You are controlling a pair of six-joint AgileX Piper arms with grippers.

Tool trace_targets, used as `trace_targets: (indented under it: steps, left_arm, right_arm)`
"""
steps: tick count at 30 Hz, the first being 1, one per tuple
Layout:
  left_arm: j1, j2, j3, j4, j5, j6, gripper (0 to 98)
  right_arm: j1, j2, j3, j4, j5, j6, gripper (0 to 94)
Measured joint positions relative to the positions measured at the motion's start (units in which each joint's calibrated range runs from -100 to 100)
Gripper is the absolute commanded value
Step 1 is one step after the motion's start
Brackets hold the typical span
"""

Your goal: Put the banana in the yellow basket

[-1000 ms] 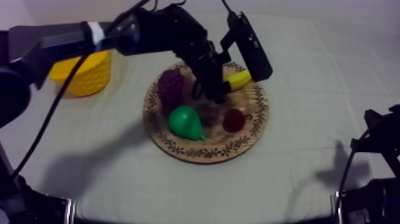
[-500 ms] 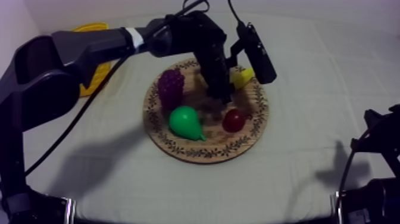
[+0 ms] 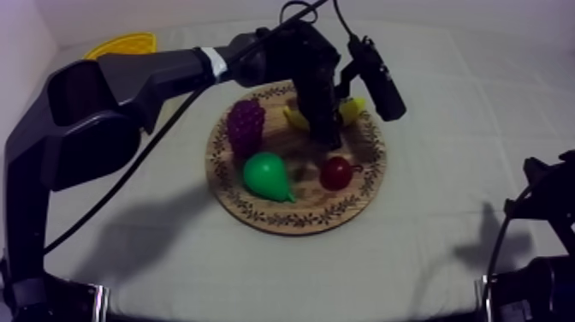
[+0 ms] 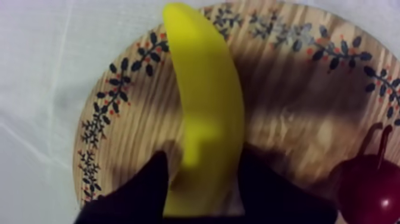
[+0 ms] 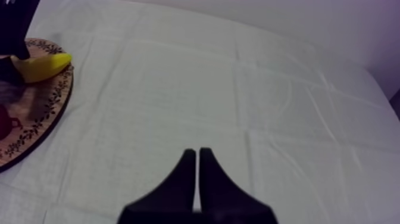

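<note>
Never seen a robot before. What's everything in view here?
wooden board: one, brown, patterned rim, mid-table
banana: one, yellow, board's far edge
grapes: one bunch, purple, on board behind pear
pear: one, green, board's near left
small red fruit: one, dark red, on board beside pear
basket: one, yellow, far left of table
cloth: one, grey-white, covering table
left claw: one, black, astride the banana
right claw: one, black, shut, over bare cloth right of board
</note>
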Motion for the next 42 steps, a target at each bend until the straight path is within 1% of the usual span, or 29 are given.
trace_targets:
  steps: [5, 12, 19, 24, 27, 30, 33, 42]
  left_arm:
    - [0.3, 0.6, -0.9, -0.49, 0.7, 1.2, 26.4]
    - [0.5, 0.8, -1.7, -1.2, 2.2, 2.3, 24.9]
    - [-0.4, -4.6, -0.6, -3.97, 5.3, 3.8, 25.4]
    - [-1.5, -12.6, 3.1, -6.9, 7.5, 5.4, 25.4]
    - [-2.9, -18.9, 6.2, -8.56, 9.0, 6.5, 25.3]
    - [-4.7, -24.8, 9.5, -9.27, 9.8, 7.5, 25.1]
    - [-7.2, -30.6, 13.6, -9.77, 8.9, 8.1, 24.9]
    - [-15.5, -44.6, 26.8, -10.33, 5.4, 9.4, 25.4]
  right_arm:
    - [0.0, 0.0, 0.0, 0.0, 0.0, 0.0, 0.3]
    - [0.0, 0.0, 0.0, 0.0, 0.0, 0.0, 0.3]
    - [0.0, 0.0, 0.0, 0.0, 0.0, 0.0, 0.3]
    - [0.0, 0.0, 0.0, 0.0, 0.0, 0.0, 0.3]
    - [0.0, 0.0, 0.0, 0.0, 0.0, 0.0, 0.3]
    - [0.0, 0.0, 0.0, 0.0, 0.0, 0.0, 0.3]
    - [0.0, 0.0, 0.0, 0.0, 0.0, 0.0, 0.3]
    - [0.0, 0.0, 0.0, 0.0, 0.0, 0.0, 0.3]
